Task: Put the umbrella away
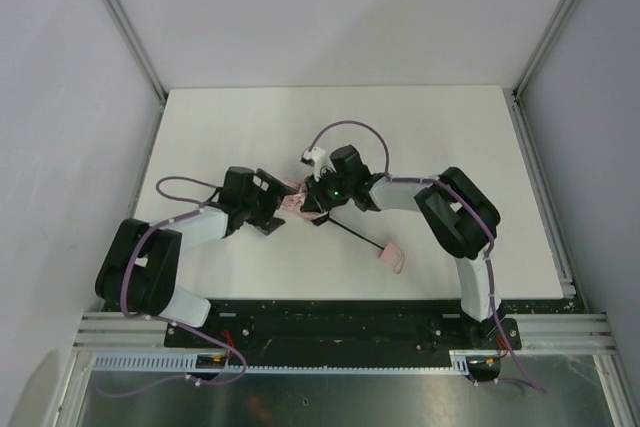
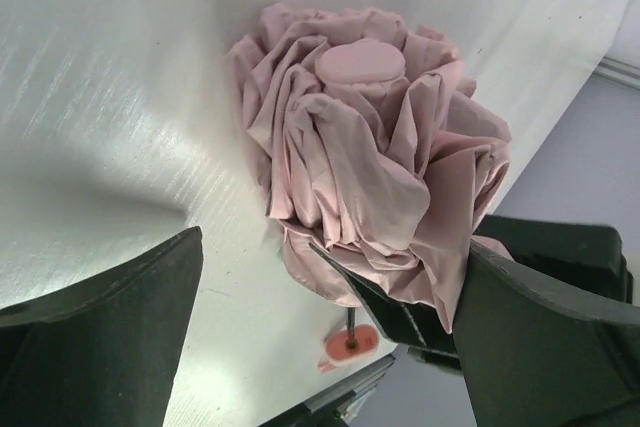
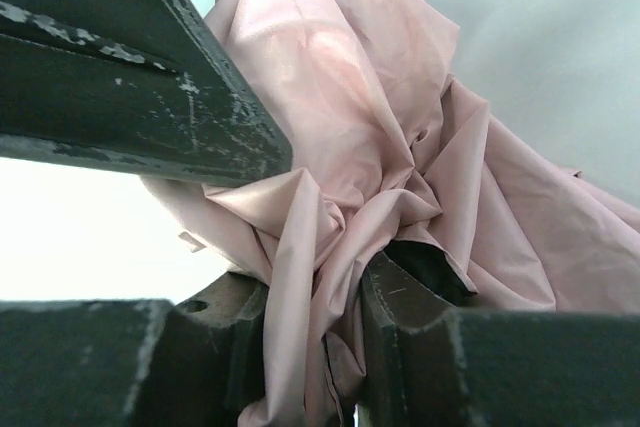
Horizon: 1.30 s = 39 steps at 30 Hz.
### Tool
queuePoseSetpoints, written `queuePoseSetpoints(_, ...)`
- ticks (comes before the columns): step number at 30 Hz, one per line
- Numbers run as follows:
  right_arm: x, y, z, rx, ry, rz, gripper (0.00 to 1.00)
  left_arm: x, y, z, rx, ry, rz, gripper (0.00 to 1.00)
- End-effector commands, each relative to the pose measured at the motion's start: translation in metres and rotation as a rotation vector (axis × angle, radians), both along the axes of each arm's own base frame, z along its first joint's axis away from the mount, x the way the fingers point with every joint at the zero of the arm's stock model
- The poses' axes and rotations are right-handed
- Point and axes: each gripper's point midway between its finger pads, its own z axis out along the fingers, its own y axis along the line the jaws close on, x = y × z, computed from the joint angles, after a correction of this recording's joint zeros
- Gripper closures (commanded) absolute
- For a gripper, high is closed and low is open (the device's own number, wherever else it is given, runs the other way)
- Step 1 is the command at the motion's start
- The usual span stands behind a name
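Right gripper (image 3: 312,327): jaws narrow, pink cloth pinched in the slim gap between them, so it looks clamped on the umbrella (image 2: 370,147) at the lower edge of the bunched cloth. Left gripper (image 2: 330,267): jaws wide. The cloth bundle sits between them and brushes the right-hand finger (image 2: 540,337), but the other finger is apart from it, so no grip.

The umbrella lies on the white table (image 1: 420,137), mid-table, between the two grippers. Its cloth is collapsed into a loose, crumpled wad with the round cap (image 2: 360,60) facing the left wrist camera. The black shaft (image 1: 355,233) is extended and runs out toward the near right, ending in the pink handle (image 1: 392,255). No sleeve or strap fastening is visible.

Step, as judged: closing up the folded umbrella. The cloth is gathered, the shaft not yet pushed in.

Next move likely calls for the left gripper to close around the bundle and brace the cap end, while the shaft is pushed in along its axis. Risks are cloth slipping or the shaft skewing.
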Motion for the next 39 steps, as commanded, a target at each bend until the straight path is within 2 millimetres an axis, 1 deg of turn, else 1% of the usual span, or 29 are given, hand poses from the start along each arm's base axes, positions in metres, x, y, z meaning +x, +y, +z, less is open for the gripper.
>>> queuePoseSetpoints(1,-0.086,-0.039,-0.09,-0.07,0.522,0.09,1.0,-0.001,-0.002,0.006,-0.007,-0.047,-0.059,0.01)
queuePoseSetpoints(4,-0.089,-0.039,-0.09,-0.006,0.626,0.086,1.0,0.0,-0.009,-0.006,-0.019,-0.024,-0.079,0.01)
queuePoseSetpoints(8,-0.091,-0.038,-0.09,0.067,0.731,0.094,1.0,0.003,-0.015,-0.028,-0.002,0.016,-0.085,0.01)
queuePoseSetpoints(9,-0.09,-0.039,-0.09,0.078,0.747,0.093,1.0,0.003,-0.013,-0.034,0.013,0.022,-0.08,0.02)
queuePoseSetpoints(10,-0.09,-0.039,-0.09,0.087,0.765,0.096,1.0,0.003,-0.011,-0.039,0.029,0.028,-0.072,0.06)
queuePoseSetpoints(12,-0.089,-0.039,-0.089,0.096,0.785,0.1,1.0,0.001,-0.004,-0.047,0.064,0.034,-0.051,0.17)
queuePoseSetpoints(13,-0.089,-0.038,-0.088,0.099,0.79,0.105,1.0,0.0,-0.001,-0.049,0.082,0.029,-0.045,0.26)
queuePoseSetpoints(16,-0.089,-0.035,-0.081,0.115,0.803,0.121,1.0,-0.001,0.004,-0.051,0.126,0.004,-0.041,0.57)
queuePoseSetpoints(18,-0.086,-0.033,-0.076,0.12,0.796,0.115,1.0,-0.003,0.006,-0.052,0.132,-0.001,-0.04,0.75)
queuePoseSetpoints(19,-0.083,-0.032,-0.071,0.122,0.788,0.109,1.0,-0.004,0.006,-0.052,0.131,-0.004,-0.042,0.83)
queuePoseSetpoints(21,-0.077,-0.03,-0.062,0.123,0.766,0.086,0.99,-0.006,0.005,-0.052,0.126,-0.002,-0.043,0.94)
queuePoseSetpoints(22,-0.073,-0.028,-0.055,0.124,0.751,0.069,0.97,-0.008,0.005,-0.052,0.122,0.0,-0.044,0.97)
queuePoseSetpoints(24,-0.065,-0.024,-0.039,0.139,0.726,0.047,0.93,-0.01,0.004,-0.051,0.11,0.005,-0.04,0.99)
queuePoseSetpoints(25,-0.061,-0.022,-0.031,0.141,0.715,0.034,0.9,-0.011,0.004,-0.051,0.102,0.011,-0.034,1.0)
queuePoseSetpoints(27,-0.052,-0.019,-0.015,0.131,0.68,0.009,0.79,-0.015,0.004,-0.051,0.083,0.04,-0.017,1.0)
queuePoseSetpoints(29,-0.045,-0.02,-0.001,0.089,0.613,-0.028,0.61,-0.021,0.004,-0.052,0.078,0.098,-0.009,1.0)
queuePoseSetpoints(31,-0.038,-0.022,0.01,0.026,0.499,-0.062,0.45,-0.025,0.002,-0.052,0.073,0.136,-0.011,1.0)
queuePoseSetpoints(34,-0.032,-0.028,0.015,-0.103,0.312,-0.131,0.29,-0.029,0.0,-0.049,0.057,0.169,-0.005,1.0)
queuePoseSetpoints(36,-0.032,-0.027,0.018,-0.174,0.195,-0.16,0.12,-0.03,0.0,-0.049,0.056,0.185,-0.003,1.0)
queuePoseSetpoints(37,-0.032,-0.026,0.019,-0.209,0.136,-0.169,0.06,-0.031,0.0,-0.048,0.056,0.193,-0.003,1.0)
queuePoseSetpoints(39,-0.035,-0.022,0.019,-0.281,0.018,-0.181,0.02,-0.031,-0.001,-0.048,0.055,0.206,-0.005,1.0)
